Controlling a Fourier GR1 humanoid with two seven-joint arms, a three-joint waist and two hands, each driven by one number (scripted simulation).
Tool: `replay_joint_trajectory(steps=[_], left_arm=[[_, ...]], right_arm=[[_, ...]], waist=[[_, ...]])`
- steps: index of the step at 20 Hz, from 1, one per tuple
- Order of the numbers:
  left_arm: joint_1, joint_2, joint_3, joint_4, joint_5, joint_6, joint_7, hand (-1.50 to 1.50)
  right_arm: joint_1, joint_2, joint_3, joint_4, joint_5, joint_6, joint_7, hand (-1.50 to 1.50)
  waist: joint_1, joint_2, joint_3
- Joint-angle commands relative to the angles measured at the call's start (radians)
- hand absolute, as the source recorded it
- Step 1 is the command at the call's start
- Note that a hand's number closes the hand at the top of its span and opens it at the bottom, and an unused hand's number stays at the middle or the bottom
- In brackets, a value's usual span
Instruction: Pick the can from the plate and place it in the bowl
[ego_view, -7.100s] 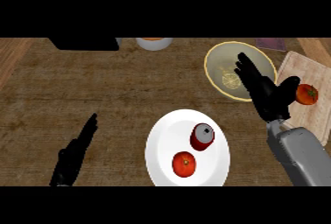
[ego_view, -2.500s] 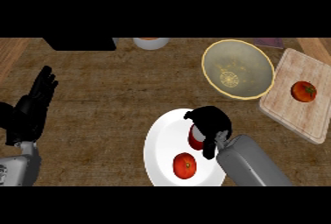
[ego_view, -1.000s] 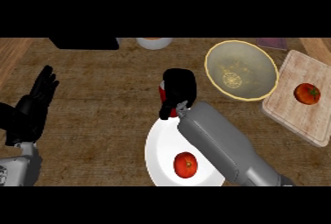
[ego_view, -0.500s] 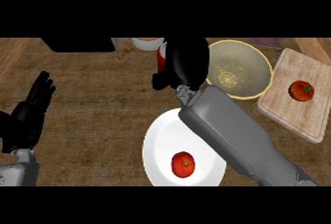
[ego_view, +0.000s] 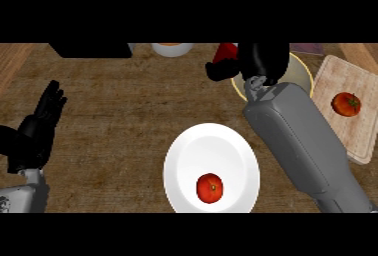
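Note:
My right hand (ego_view: 260, 59) is curled round the red can (ego_view: 226, 51), held high at the top of the head view, just left of the yellowish bowl (ego_view: 304, 75). Most of the can is hidden by the fingers, and my forearm covers much of the bowl. The white plate (ego_view: 210, 159) lies near the front centre with a red tomato (ego_view: 210, 188) on it and no can. Over at the left edge, my left hand (ego_view: 37, 131) rests open with its fingers up.
A wooden cutting board (ego_view: 353, 120) with a second tomato (ego_view: 346, 104) lies at the right. A dark box (ego_view: 92, 49) and a white cup (ego_view: 172, 48) stand at the back edge.
My right hand took the can off the plate, lifted it and carried it back and right to the bowl's left rim. The left hand moved back and left to the left edge.

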Motion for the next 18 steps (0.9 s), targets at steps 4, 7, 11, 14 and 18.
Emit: replay_joint_trajectory(steps=[4,7,11,14,18], left_arm=[[-0.021,0.028,0.025,0.018,0.009,-0.028,-0.02,0.0],[-0.078,0.022,0.016,0.027,0.014,-0.027,0.043,0.0],[-0.019,0.026,0.036,0.008,0.038,-0.053,0.005,0.0],[-0.019,-0.005,-0.007,-0.011,-0.009,-0.019,0.021,0.0],[-0.041,0.002,0.003,0.007,0.008,-0.033,0.016,0.0]], right_arm=[[0.016,-0.081,-0.185,0.213,-0.107,-0.128,-0.277,1.5],[0.017,-0.088,-0.217,0.323,-0.118,-0.174,-0.382,1.5],[-0.048,-0.126,-0.29,0.506,-0.138,-0.227,-0.511,1.5],[-0.122,-0.128,-0.329,0.684,-0.136,-0.29,-0.591,1.5],[-0.096,-0.178,-0.305,0.81,-0.088,-0.152,-0.461,1.5]], waist=[[0.013,0.006,0.0],[0.012,0.006,0.0],[0.021,0.007,0.0],[0.032,0.011,0.001],[0.042,0.019,0.0]])
